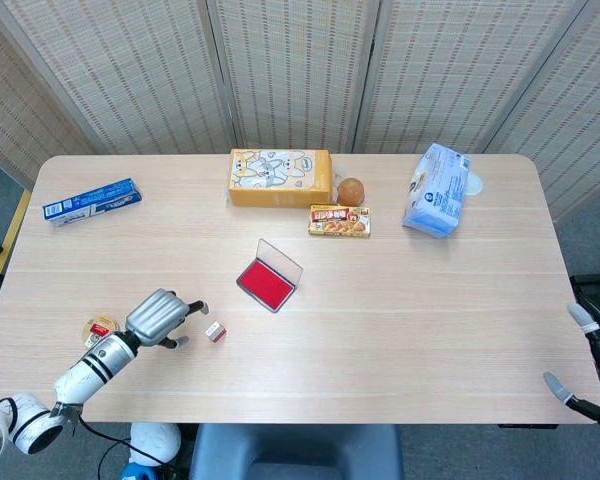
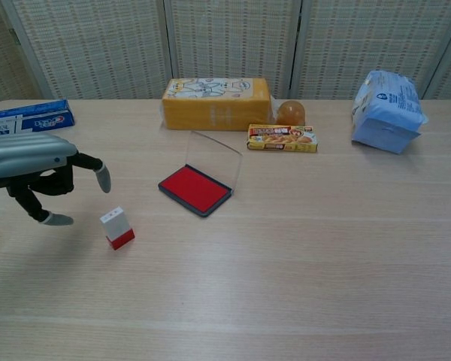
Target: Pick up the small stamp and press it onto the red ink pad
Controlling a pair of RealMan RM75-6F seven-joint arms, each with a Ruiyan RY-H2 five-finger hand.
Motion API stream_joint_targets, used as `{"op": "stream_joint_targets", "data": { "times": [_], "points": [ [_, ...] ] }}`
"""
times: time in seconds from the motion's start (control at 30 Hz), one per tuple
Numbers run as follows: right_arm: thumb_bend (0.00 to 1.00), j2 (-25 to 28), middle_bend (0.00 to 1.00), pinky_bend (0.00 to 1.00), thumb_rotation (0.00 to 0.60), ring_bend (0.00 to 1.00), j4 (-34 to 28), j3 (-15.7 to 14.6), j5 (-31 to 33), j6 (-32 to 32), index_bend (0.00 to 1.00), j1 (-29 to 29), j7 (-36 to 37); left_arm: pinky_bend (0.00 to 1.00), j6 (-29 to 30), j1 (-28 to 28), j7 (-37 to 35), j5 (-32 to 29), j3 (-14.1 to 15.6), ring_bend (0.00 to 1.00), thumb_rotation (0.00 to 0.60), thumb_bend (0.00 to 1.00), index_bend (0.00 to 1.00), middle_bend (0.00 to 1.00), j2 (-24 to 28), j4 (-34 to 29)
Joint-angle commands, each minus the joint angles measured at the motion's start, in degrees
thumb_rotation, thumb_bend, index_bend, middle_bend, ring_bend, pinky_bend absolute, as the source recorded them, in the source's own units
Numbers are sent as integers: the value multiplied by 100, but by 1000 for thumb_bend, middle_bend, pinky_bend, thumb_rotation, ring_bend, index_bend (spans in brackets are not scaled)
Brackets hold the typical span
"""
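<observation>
Two hands appear. Left hand (image 2: 41, 169), fingers apart and holding nothing, hovers just left of the small stamp (image 2: 117, 228), not touching it. Stamp stands upright, near and front-left of the red ink pad (image 2: 195, 188), whose clear lid is raised. Right hand (image 1: 592, 355), well right of the pad at the table (image 1: 430, 320) edge, shows spread fingers, empty.

Ink pad (image 1: 266, 284) near table (image 1: 400, 330) centre, lid at its 1 o'clock side. Stamp (image 1: 215, 331) at pad's 7 o'clock, apart. Left hand (image 1: 158, 316) just beside stamp at its 9 o'clock, not touching. Small tub (image 1: 99, 328) at hand's 9 o'clock. Big box (image 1: 280, 177) at pad's 12 o'clock; ball (image 1: 351, 190) at box's 3 o'clock; flat box (image 1: 339, 221) before ball. Pack (image 1: 436, 190) far at 2 o'clock, tube box (image 1: 91, 201) far at 10 o'clock. Right hand (image 1: 595, 360) off table edge, 4 o'clock.
</observation>
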Motion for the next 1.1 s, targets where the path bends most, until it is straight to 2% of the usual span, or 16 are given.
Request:
{"op": "stream_joint_targets", "data": {
  "times": [0.03,0.4,0.7,1.1],
  "points": [
    [223,-20,0,0,600,0,5,-1,-23,-13,0,8,-32,577,-156,-127,122,-89,-32,919,600,287,357,1000,8,-52],
    [220,-19,0,0,600,0,58,-29,-127,64,0,-16,-11,577,-671,-411,632,-583,-116,922,600,287,376,1000,-123,-189],
    [220,-22,0,0,600,0,120,-39,-183,184,0,-61,72,577,-785,-467,1089,-939,-137,928,600,287,382,1000,-161,-406],
    [219,-16,0,0,600,0,171,0,-127,226,0,-70,175,577,-781,-552,1123,-963,-69,929,600,287,403,1000,-351,-222]
  ]
}}
